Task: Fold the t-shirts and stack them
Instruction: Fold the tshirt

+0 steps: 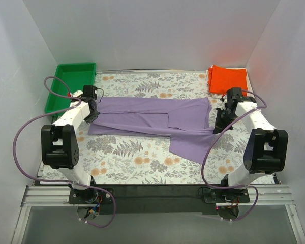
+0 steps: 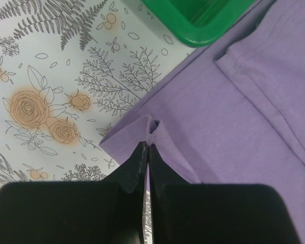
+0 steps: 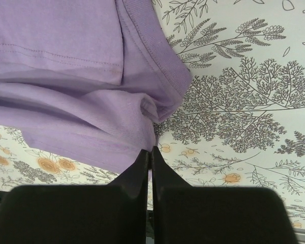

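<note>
A lavender t-shirt [image 1: 152,119] lies partly folded lengthwise across the floral cloth, one sleeve spread toward the front at the right. My left gripper [image 1: 93,113] is shut on its left edge, and a small pinch of purple cloth [image 2: 151,129] stands up at the fingertips [image 2: 148,146]. My right gripper [image 1: 221,122] is shut on the shirt's right edge [image 3: 157,109], the cloth bunched just ahead of its tips [image 3: 151,150]. An orange t-shirt [image 1: 227,79], folded to a rectangle, rests at the back right corner on a whitish folded piece [image 1: 245,71].
A green plastic tray [image 1: 66,86] stands at the back left, its corner [image 2: 193,23] close to the shirt's left end. The floral tablecloth [image 1: 132,157] covers the table. White walls close in both sides and the back.
</note>
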You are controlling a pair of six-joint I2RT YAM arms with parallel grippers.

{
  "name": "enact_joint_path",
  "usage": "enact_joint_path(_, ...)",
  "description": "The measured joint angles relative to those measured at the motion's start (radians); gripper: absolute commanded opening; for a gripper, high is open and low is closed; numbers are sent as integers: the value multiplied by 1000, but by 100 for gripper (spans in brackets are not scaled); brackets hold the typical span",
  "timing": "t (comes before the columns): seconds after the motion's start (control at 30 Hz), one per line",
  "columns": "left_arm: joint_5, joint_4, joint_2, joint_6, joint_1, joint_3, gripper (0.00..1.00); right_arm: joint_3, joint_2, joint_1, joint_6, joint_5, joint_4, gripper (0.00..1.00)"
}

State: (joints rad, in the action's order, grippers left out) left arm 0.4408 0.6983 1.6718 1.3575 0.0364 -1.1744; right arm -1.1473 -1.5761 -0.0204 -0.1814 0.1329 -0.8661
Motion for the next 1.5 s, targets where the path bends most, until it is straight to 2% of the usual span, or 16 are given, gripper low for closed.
enact_joint_path(0.2, 27, -19, 31, -4, 2, -38, 0, -3, -5, 0, 3, -4, 0, 1)
enact_joint_path(0.53, 37, -50, 91, -8, 6, -47, 0, -12, -45, 0, 3, -4, 2, 9)
enact_joint_path(0.83, 48, -81, 121, -8, 13, -48, 0, -66, -63, 0, 1, -3, 9, 10)
enact_joint_path(0.9, 50, -82, 125, -8, 13, -48, 0, -69, -68, 0, 1, -3, 13, 14)
enact_joint_path(0.97, 51, -86, 125, -6, 13, -48, 6, -69, -75, 0, -2, -3, 16, 16)
enact_joint_path(1.03, 55, -90, 125, -3, 13, -48, 12, -69, -83, 0, -5, -5, 22, 23)
enact_joint_path(1.17, 65, -101, 116, 6, 13, -48, 38, -83, -89, -5, -11, -8, 27, 34)
enact_joint_path(1.2, 66, -101, 108, 7, 13, -48, 51, -91, -89, -6, -11, -8, 30, 35)
enact_joint_path(1.27, 66, -102, 82, 6, 13, -48, 62, -105, -87, -10, -16, -12, 43, 38)
enact_joint_path(1.33, 62, -101, 41, 9, 13, -48, 67, -107, -81, -14, -18, -15, 58, 38)
enact_joint_path(1.5, 31, -109, -138, 14, 13, 12, 68, -54, -37, -55, -25, 8, 104, 38)
